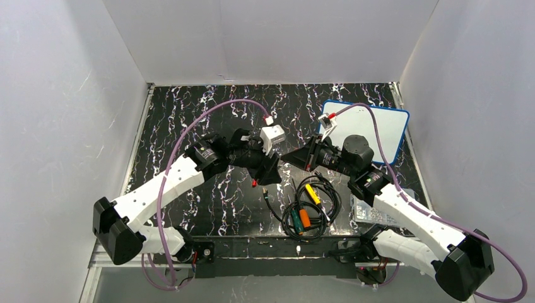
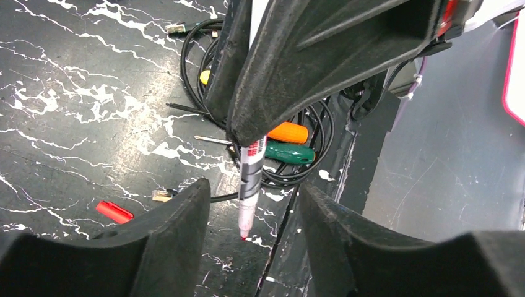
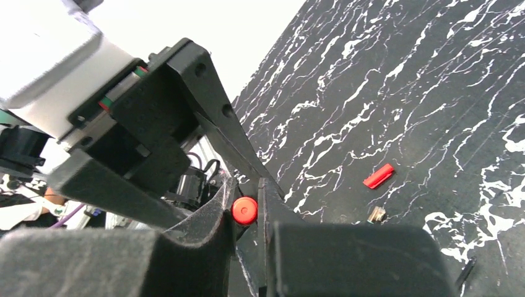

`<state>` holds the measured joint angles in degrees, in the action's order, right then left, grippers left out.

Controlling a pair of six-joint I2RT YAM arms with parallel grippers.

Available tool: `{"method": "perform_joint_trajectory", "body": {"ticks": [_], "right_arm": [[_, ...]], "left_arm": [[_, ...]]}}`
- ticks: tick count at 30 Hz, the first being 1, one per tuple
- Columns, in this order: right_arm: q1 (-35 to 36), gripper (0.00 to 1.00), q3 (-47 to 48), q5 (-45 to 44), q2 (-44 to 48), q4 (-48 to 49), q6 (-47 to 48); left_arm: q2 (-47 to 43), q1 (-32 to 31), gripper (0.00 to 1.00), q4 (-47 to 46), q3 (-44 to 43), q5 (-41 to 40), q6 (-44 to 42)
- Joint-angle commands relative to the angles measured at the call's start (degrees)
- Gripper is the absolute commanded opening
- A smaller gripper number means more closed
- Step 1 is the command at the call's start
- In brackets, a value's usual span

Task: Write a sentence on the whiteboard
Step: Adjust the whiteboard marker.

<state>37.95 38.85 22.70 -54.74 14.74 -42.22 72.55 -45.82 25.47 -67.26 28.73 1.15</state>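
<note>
The whiteboard (image 1: 388, 129) lies tilted at the upper right of the top view, on the black marbled table (image 1: 189, 120). At centre, the right gripper (image 2: 238, 131) clamps a red marker (image 2: 251, 179) tip-down. The left gripper (image 2: 251, 207) stands parted around it without touching. A red cap (image 2: 114, 211) lies lower left.

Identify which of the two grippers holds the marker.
The right gripper: it is shut on the marker, while the left gripper stands open, not touching it.
</note>
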Motion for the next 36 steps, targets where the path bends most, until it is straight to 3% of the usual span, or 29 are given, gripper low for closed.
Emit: {"method": "perform_joint_trajectory", "body": {"ticks": [1,4,5,7,9,11,13,16,19,23,27,34,36], "right_arm": [[0.1,0.01,1.0,2.3,0.6,5.7,-2.4],[0.1,0.01,0.5,2.5,1.0,5.8,-3.9],[0.1,0.02,0.4,2.5,1.3,5.0,-4.1],[0.1,0.19,0.3,2.3,2.4,2.9,-4.2],[0.1,0.49,0.5,2.2,4.0,-0.8,-3.6],[0.0,0.71,2.1,2.3,5.2,-8.1,-0.7],[0.0,0.84,5.8,1.8,6.1,-18.5,4.6],[0.0,0.92,10.3,1.5,6.8,-31.7,10.4],[0.0,0.93,13.9,4.7,5.2,-41.3,14.7],[0.0,0.86,15.3,13.1,1.8,-48.4,17.6],[0.1,0.76,11.9,24.5,-0.2,-45.0,14.5],[0.4,0.62,2.8,33.8,0.7,-30.8,2.9],[0.6,0.60,1.2,34.6,0.2,-31.7,3.1]], "left_arm": [[-0.1,-0.6,0.41,0.1,-0.1,0.5,-0.9],[-0.2,-0.9,0.03,0.2,0.8,0.7,-2.6],[-0.7,-1.0,0.00,0.3,1.4,0.8,-3.1],[-2.4,-1.2,0.00,0.3,2.8,0.5,-4.4],[-4.3,-1.4,0.00,0.3,4.5,-0.3,-5.8],[-5.8,-2.0,0.00,1.6,5.8,-0.8,-8.2],[-6.5,-2.6,0.00,4.4,6.3,-0.3,-10.8],[-7.0,-4.3,0.00,8.2,7.0,1.2,-14.0],[-7.8,-6.8,0.00,10.2,8.1,2.2,-16.2],[-6.6,-10.1,0.00,11.8,7.9,3.2,-17.0],[-3.9,-12.3,0.00,12.7,6.5,2.7,-17.1],[-0.6,-15.6,0.00,15.1,3.4,1.3,-18.4],[-0.3,-16.2,0.00,15.1,3.2,1.0,-18.5]]}}
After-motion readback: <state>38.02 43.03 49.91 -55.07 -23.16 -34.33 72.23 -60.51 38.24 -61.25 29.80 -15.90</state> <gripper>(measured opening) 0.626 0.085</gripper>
